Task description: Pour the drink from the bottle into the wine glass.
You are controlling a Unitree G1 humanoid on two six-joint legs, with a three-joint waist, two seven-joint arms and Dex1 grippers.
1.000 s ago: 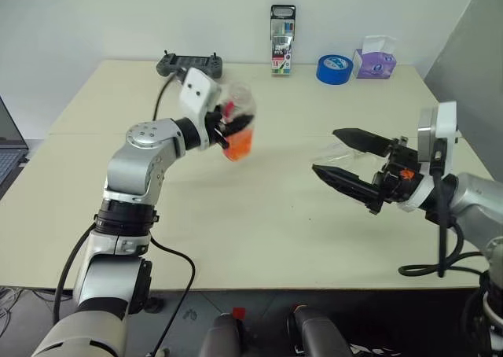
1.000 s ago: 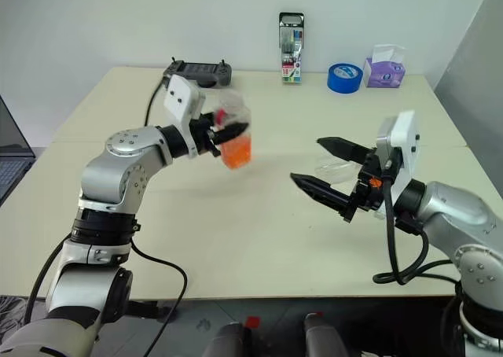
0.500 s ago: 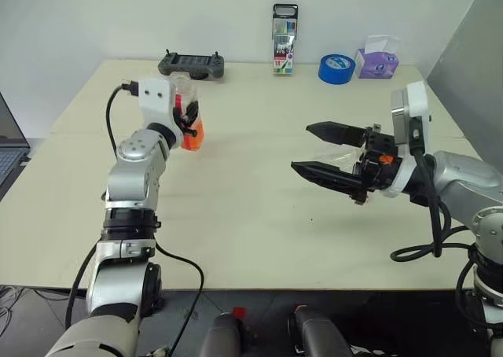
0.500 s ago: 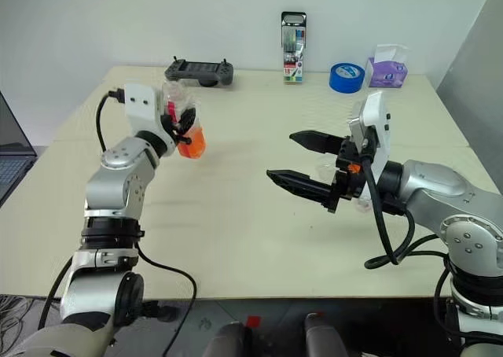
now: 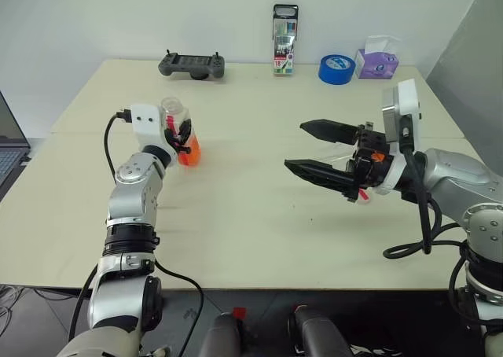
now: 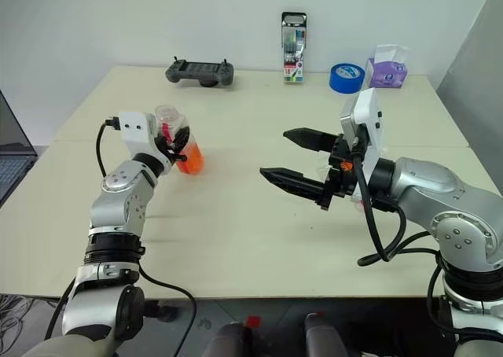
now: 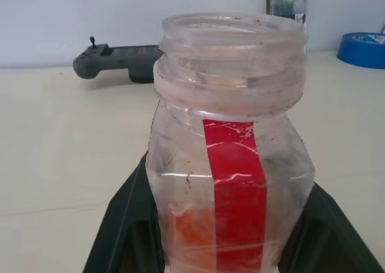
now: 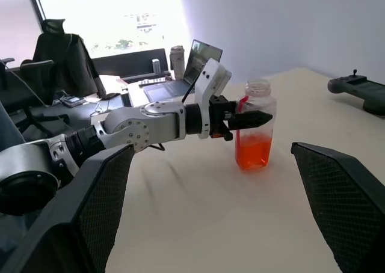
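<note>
The bottle [image 5: 179, 125] is upright and uncapped, with a red label strip [image 7: 233, 183]. The orange drink [image 5: 189, 154] fills only its lower part. My left gripper [image 5: 184, 135] is shut on the bottle's body at the left of the table, with the bottle's base at or just above the tabletop. The right wrist view looks across at the bottle [image 8: 255, 125]. Right of centre, my right gripper [image 5: 295, 146] is open wide and points toward the bottle, with nothing between its fingers. A faint clear shape behind those fingers looks like the wine glass [image 6: 322, 168]. It is mostly hidden, and I cannot tell whether it stands upright.
Along the table's far edge sit a black game controller [image 5: 192, 64], a pack of markers [image 5: 283, 28], a blue tape roll [image 5: 335, 68] and a purple tissue box [image 5: 375, 60]. A laptop [image 5: 8, 149] shows at the left edge. Bare tabletop [image 5: 244, 184] lies between the grippers.
My left arm swung the bottle left and down, from tilted over mid-table to upright near the table's left side. The right gripper drifted slightly left, still open.
</note>
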